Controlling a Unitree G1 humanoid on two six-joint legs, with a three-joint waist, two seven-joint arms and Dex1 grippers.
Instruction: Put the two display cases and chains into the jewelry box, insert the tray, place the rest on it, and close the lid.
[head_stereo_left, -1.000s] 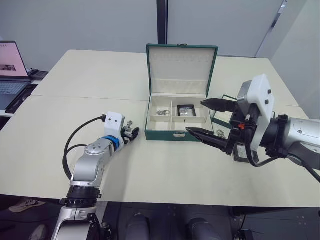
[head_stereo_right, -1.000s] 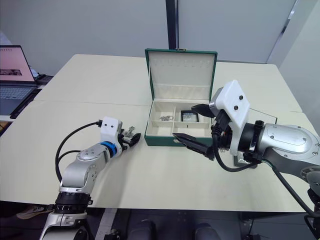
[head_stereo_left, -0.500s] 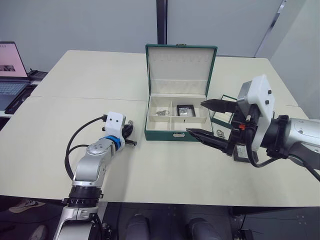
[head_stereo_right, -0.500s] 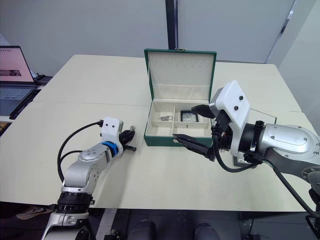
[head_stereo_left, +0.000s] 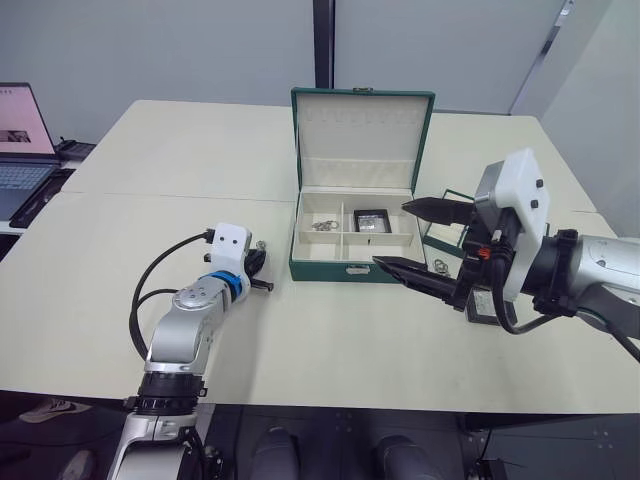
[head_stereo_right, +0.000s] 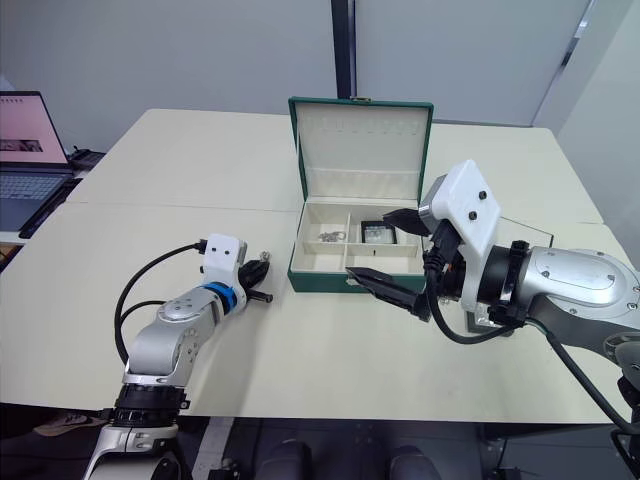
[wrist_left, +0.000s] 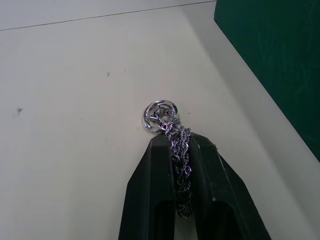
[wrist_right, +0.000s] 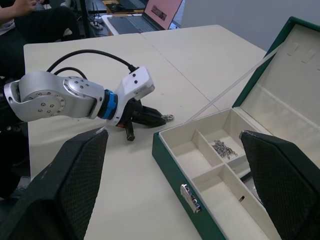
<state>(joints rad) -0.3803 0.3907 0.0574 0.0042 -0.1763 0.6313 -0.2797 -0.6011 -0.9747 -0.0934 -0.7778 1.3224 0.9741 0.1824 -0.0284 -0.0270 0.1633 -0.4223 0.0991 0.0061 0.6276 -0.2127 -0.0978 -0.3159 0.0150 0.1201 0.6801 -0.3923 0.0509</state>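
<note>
While I look through the left eye view, I see the jewelry box (head_stereo_left: 352, 240) standing open in the middle of the table (head_stereo_left: 150, 160), its lid (head_stereo_left: 362, 135) upright on the far side; one chain (head_stereo_left: 322, 225) lies in the far left compartment and one display case (head_stereo_left: 371, 219) in the compartment to its right. My left gripper (head_stereo_left: 258, 272) is low on the table, just left of the box. My right gripper (head_stereo_left: 412, 238) hovers at the right front of the box with its jaws wide apart and nothing between them. Behind it, on the right, I can see part of the tray (head_stereo_left: 446, 240), and the second display case (head_stereo_left: 478, 305) seems to lie near the right arm, mostly hidden. The left wrist view shows what the head cannot: the jaws are closed on a second chain (wrist_left: 177, 150), holding the twisted links, while its ring (wrist_left: 159, 115) rests on the table. I judge the hold to be narrow, so the chain could slip during the lift, or the hanging ring could catch on the box wall. The right wrist view shows the left gripper from the other side, and the divided compartments more clearly.
</note>
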